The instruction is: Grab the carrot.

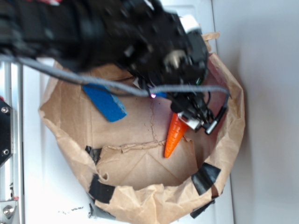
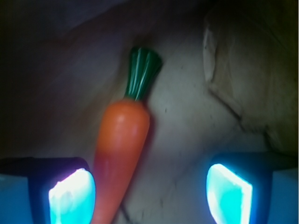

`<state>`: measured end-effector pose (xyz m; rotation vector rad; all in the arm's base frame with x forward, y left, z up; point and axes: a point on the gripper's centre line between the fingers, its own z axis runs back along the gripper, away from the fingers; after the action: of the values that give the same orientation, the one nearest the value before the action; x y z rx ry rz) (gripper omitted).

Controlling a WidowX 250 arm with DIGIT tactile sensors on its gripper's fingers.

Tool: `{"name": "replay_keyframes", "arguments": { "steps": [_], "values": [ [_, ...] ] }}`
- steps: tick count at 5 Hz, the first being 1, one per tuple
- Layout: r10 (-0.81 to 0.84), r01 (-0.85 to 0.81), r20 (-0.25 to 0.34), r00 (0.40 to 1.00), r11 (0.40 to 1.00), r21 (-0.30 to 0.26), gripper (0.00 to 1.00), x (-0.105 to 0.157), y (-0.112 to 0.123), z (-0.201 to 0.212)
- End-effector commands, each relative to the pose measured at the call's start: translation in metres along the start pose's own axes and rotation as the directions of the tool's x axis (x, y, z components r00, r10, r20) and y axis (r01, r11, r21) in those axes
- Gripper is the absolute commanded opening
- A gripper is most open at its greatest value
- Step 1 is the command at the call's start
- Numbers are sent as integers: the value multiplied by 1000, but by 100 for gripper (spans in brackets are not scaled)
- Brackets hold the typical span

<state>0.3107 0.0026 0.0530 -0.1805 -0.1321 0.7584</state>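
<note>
Carrot: carrot [image 2: 122, 140] lies on the paper bag's floor [image 1: 140, 135], right of centre, green stem under the arm.
Jaws: gripper [image 2: 150, 189] is low over the carrot, jaws apart, one glowing pad [image 2: 72, 196] beside it.
Sponge: blue sponge [image 1: 106, 103] lies well left.

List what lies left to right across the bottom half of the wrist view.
Left fingertip pad, glowing cyan → carrot, its orange body right beside that pad → bare brown paper floor → right fingertip pad. The gripper stands open.
</note>
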Motion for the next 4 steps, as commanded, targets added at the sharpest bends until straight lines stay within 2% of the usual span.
{"name": "replay_keyframes", "arguments": {
  "steps": [1, 2, 3, 4],
  "values": [
    [-25, 25, 87, 996, 1000, -1, 100, 14, -12, -9],
    [-44, 46, 105, 994, 999, -16, 100, 14, -20, -22],
    [-62, 61, 109, 992, 998, 10, 100, 12, -27, -34],
    [-57, 57, 105, 993, 998, 1, 0, 13, -28, -30]
  ]
}}
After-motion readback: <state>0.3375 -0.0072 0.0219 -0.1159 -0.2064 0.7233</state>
